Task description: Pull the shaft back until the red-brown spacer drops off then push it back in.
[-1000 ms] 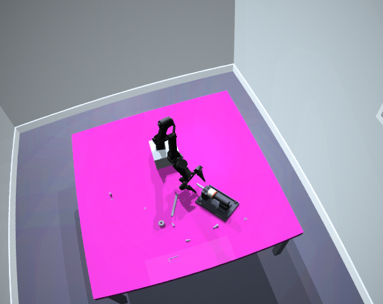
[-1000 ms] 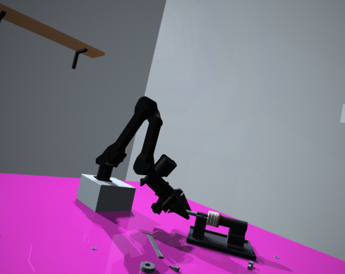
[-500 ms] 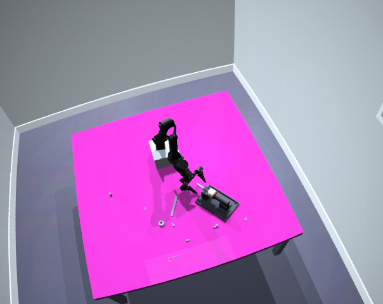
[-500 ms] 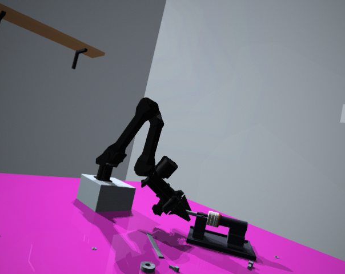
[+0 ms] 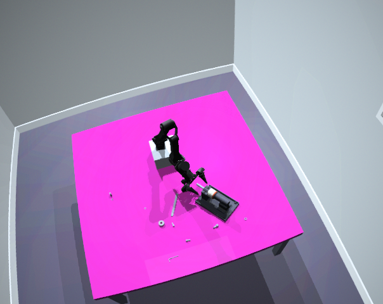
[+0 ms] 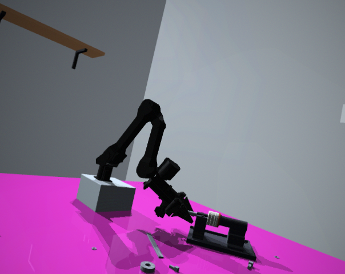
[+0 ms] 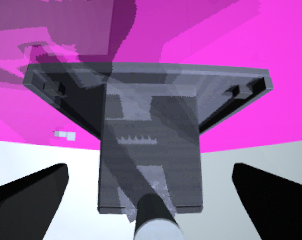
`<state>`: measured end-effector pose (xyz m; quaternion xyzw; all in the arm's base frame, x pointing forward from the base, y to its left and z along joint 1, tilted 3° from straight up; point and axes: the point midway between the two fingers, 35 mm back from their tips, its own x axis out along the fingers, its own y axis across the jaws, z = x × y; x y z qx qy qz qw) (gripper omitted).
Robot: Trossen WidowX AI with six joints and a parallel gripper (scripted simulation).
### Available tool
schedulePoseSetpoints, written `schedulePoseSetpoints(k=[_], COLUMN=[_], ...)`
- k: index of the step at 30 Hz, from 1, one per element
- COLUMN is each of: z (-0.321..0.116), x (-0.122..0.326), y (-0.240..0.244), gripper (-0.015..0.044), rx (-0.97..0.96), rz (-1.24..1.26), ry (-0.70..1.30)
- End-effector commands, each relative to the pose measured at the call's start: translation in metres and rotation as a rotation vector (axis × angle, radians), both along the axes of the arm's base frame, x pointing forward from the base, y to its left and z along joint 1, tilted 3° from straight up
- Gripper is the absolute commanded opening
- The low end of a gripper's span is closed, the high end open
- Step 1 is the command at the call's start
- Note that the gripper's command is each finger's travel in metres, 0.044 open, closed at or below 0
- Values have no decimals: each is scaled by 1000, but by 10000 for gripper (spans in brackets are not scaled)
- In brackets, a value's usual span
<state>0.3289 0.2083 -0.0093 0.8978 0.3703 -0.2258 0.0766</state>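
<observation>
The shaft (image 5: 200, 185) (image 6: 191, 212) (image 7: 158, 231) sticks out of the near support post (image 6: 199, 228) (image 7: 151, 155) towards the arm. Pale spacers (image 5: 211, 192) (image 6: 212, 218) sit on it beyond the post. The red-brown spacer (image 5: 214, 194) (image 6: 219, 220) shows as a thin ring between them and the black housing (image 5: 222, 199) (image 6: 233, 223); in the wrist view the post hides it. My gripper (image 5: 201, 188) (image 6: 192, 216) (image 7: 152, 172) is open and empty, its fingers spread on either side of the shaft's free end. I cannot tell whether they touch it.
The fixture's black base plate (image 5: 230, 214) (image 6: 213, 244) lies under the post and housing. A flat bar (image 5: 174, 204) (image 6: 155, 245) lies beside it. A thick ring (image 5: 161, 223) (image 6: 147, 266), a bolt (image 5: 215, 226) (image 6: 250, 264) and a hex key (image 5: 174, 258) lie on the table.
</observation>
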Motion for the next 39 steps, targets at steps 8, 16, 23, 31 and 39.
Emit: schedulePoseSetpoints(k=[8,16,23,31,39], z=[0,0,0,0,0], x=[1,1,1,-1,-5], y=[0,0,0,-2,-5], gripper=[387,177,33,0,0], rx=[1,1,1,3,3], rz=[0,0,0,-5,-5], ry=[-1,-1,-1,-4,-4])
